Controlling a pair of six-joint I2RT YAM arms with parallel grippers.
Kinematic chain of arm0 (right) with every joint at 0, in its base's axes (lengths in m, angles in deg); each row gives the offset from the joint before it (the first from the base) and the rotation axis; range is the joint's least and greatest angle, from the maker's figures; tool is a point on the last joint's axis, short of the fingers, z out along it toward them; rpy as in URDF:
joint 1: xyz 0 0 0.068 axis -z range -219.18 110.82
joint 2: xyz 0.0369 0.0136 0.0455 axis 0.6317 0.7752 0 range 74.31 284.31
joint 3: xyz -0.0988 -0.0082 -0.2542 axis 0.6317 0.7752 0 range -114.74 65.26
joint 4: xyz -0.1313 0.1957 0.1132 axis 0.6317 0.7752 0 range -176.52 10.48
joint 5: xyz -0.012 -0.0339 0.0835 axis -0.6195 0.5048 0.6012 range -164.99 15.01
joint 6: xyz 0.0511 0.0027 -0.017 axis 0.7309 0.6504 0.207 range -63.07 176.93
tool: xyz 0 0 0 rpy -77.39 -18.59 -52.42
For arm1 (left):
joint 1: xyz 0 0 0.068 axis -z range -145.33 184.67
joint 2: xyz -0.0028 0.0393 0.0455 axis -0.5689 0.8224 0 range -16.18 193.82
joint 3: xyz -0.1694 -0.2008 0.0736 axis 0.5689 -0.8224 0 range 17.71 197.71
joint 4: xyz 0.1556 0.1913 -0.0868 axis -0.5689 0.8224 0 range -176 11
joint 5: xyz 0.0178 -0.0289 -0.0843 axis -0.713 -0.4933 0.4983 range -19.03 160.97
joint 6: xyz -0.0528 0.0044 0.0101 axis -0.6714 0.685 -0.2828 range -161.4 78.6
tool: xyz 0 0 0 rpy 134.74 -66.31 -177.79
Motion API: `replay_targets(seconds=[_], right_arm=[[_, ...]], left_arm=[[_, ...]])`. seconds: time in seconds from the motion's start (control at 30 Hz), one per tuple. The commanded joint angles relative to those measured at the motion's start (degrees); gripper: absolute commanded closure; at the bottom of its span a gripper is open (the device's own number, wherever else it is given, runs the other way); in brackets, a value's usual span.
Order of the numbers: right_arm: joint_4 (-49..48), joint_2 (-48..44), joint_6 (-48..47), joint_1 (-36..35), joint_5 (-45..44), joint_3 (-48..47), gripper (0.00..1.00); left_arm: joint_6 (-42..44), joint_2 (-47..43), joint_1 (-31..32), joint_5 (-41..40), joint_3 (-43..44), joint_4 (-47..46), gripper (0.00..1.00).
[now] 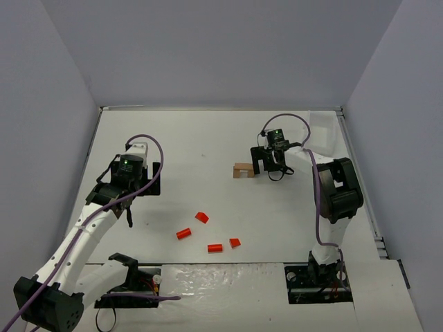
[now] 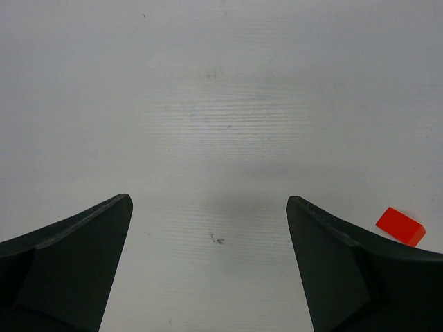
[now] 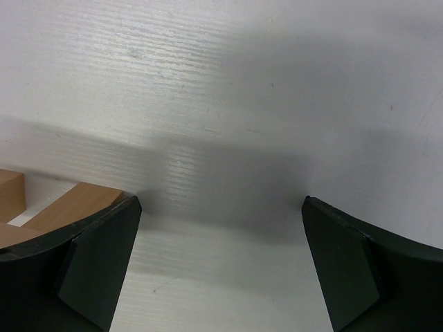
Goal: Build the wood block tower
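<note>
A tan wooden block lies on the white table, right of centre. My right gripper hangs open just to its right. In the right wrist view the tan block sits beside and outside the left finger, and the right gripper has only bare table between its jaws. Several red-orange pieces lie loose near the front: a wedge, a cylinder, another cylinder and a small wedge. My left gripper stays open left of them. The left gripper is empty, with one red piece past its right finger.
A white tray stands at the back right corner. Grey walls enclose the table on three sides. Both arm bases and their cables sit along the near edge.
</note>
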Motion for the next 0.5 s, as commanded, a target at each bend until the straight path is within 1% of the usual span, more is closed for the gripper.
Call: replay_targets(seconds=[0.0,0.47], right_arm=[[0.6,0.7,0.4,-0.6,1.8,-1.6,0.00],[0.7,1.0,-1.3,-0.6,1.4,-2.0,0.00]], left_arm=[[0.9,-0.3,-0.5,-0.6,0.4,-2.7,0.08],[0.9,-0.3,-0.5,-0.6,0.4,-2.8,0.08]])
